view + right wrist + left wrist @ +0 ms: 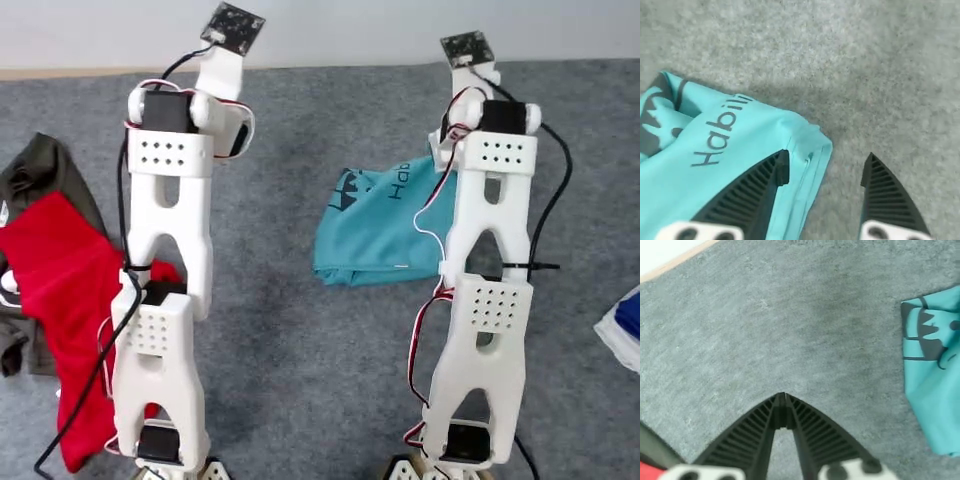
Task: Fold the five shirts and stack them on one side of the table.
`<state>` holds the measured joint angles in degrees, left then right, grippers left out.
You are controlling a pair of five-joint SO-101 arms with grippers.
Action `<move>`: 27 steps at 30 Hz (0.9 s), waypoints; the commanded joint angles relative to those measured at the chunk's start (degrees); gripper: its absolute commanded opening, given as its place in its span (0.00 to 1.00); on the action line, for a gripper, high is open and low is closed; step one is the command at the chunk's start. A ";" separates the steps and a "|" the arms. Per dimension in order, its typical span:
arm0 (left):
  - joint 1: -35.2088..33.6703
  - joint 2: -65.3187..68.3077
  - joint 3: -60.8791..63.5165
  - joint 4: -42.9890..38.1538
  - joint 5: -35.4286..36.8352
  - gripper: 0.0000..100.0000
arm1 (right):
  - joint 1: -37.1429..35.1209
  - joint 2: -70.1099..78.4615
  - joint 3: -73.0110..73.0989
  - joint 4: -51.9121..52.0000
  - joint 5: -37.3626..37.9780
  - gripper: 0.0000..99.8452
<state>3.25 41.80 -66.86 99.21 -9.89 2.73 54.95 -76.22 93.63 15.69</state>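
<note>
While left gripper [785, 401] sits closed, right gripper [827, 162] spread wide, straddling teal shirt [740, 131]

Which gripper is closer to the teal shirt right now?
Right. The right gripper is open at the teal shirt's corner, one finger over the cloth. The left gripper is shut over bare carpet, with the shirt off to one side.

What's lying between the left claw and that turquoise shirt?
The stretch is bare: in the left wrist view, plain grey table covering runs from the shut left end effector to the teal shirt.
</note>
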 commanded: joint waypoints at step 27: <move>17.23 7.12 12.79 -27.34 4.57 0.04 | 16.40 -35.56 36.57 9.27 0.53 0.24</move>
<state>19.96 47.78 -49.71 72.92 -5.58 17.05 29.98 -45.63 100.48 15.69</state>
